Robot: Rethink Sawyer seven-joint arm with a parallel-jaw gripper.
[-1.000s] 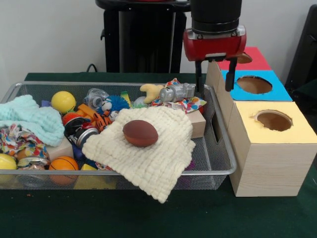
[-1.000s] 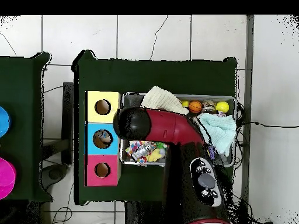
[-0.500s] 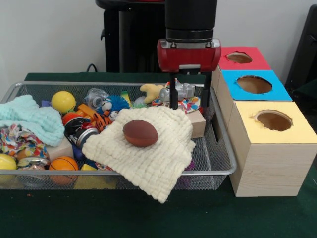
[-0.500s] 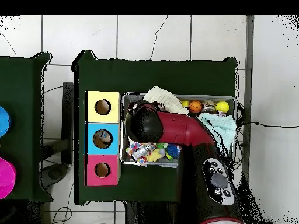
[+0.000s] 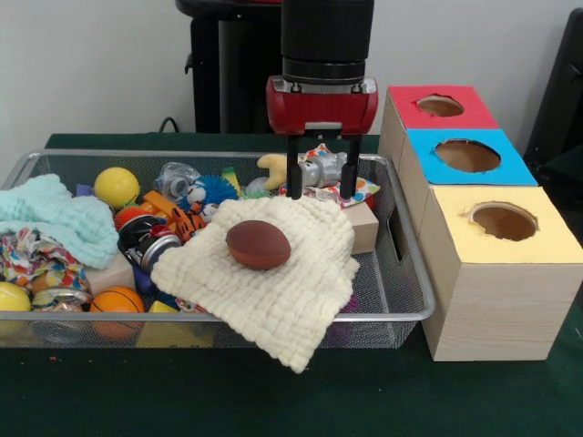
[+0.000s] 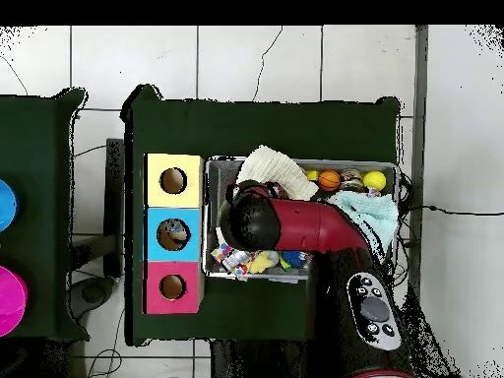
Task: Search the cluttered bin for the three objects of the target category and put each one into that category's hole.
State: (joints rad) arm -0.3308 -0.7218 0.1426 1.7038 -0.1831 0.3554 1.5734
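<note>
The hand (image 5: 322,182) hangs open and empty over the far part of the wire-mesh bin (image 5: 405,273), its two dark fingers (image 5: 292,178) parted to either side of a small silver toy figure (image 5: 326,168), which places it, as a judgement, to search or reach into the clutter there. A cream knitted cloth (image 5: 282,282) is draped over the bin's middle and spills across its near rim; a brown toy football (image 5: 258,244) rests on top of it, exposed and well apart from the hand. Against the bin's end stands the sorting box, with a yellow hole (image 5: 503,221) nearest, a blue hole (image 5: 467,155) in the middle and a red hole (image 5: 440,106) farthest, set close so that transfers are short. The target category is not stated; balls such as the yellow ball (image 5: 117,186) and the orange basketball (image 5: 117,300) lie toward the bin's opposite end. The cream cloth and a pale green cloth (image 5: 64,223) hide whatever lies beneath them, and in the overhead view the arm (image 6: 295,224) covers much of the bin.
</note>
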